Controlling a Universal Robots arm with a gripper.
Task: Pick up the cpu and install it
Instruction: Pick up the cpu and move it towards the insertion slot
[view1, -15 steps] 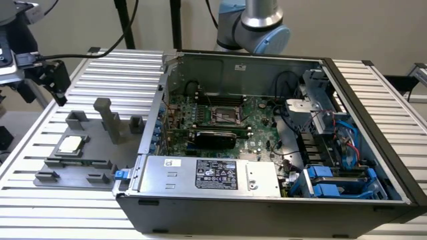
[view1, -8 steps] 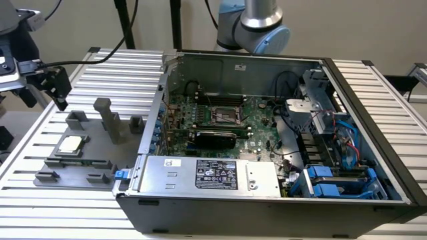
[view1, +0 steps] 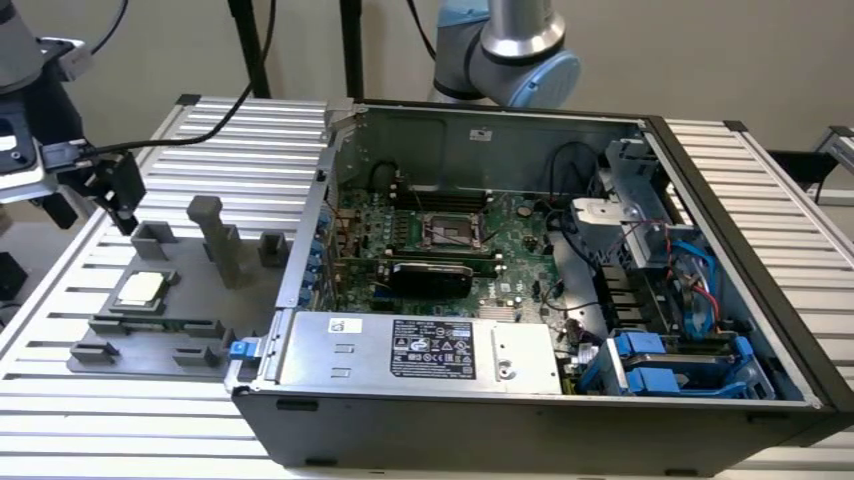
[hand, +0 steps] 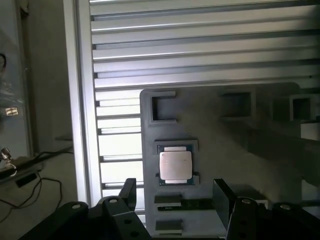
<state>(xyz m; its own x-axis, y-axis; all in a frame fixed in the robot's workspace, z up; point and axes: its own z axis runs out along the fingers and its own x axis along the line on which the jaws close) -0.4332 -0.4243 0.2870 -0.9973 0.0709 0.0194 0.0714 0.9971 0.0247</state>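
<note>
The cpu (view1: 140, 289) (hand: 175, 165), a small flat square chip with a silvery top, lies in a recess of the grey fixture plate (view1: 200, 310) (hand: 220, 155) at the exterior view's left. My gripper (view1: 114, 195) (hand: 175, 195) hangs above and apart from it, near the fixture's far corner. Its two black fingers (hand: 129, 192) stand open with nothing between them. In the open computer case (view1: 534, 300), the black-framed socket (view1: 451, 231) sits on the green motherboard.
Grey fixture blocks (view1: 214, 240) rise from the plate beside the cpu. The ribbed aluminium table (view1: 240, 140) carries plate and case. Cables and blue drive brackets (view1: 661, 365) crowd the case's right side. A power supply (view1: 427, 345) fills its front.
</note>
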